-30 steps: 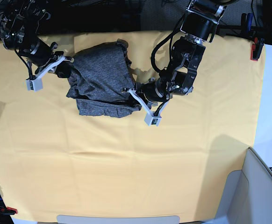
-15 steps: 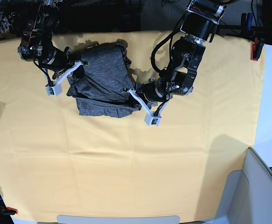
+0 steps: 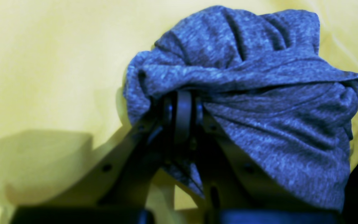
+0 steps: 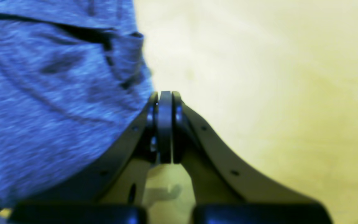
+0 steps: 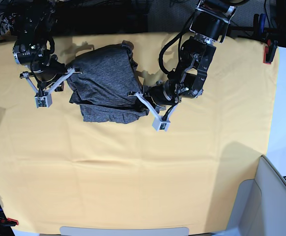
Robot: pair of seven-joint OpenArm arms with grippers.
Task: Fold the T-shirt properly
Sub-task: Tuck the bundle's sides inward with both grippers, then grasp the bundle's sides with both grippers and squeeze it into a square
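Black arms; black fingers (image 5: pixel 41 101)

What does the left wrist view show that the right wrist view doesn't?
Only the left wrist view shows the left gripper shut on a bunched edge of the T-shirt, with folds draping over its fingers. Only the right wrist view shows the right gripper shut on nothing, beside the shirt's edge over bare cloth. Both show the grey shirt and the yellow table cloth.

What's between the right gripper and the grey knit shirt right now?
Nothing: in the right wrist view the shut right gripper sits against the edge of the heathered charcoal-grey knit shirt, holding no cloth.
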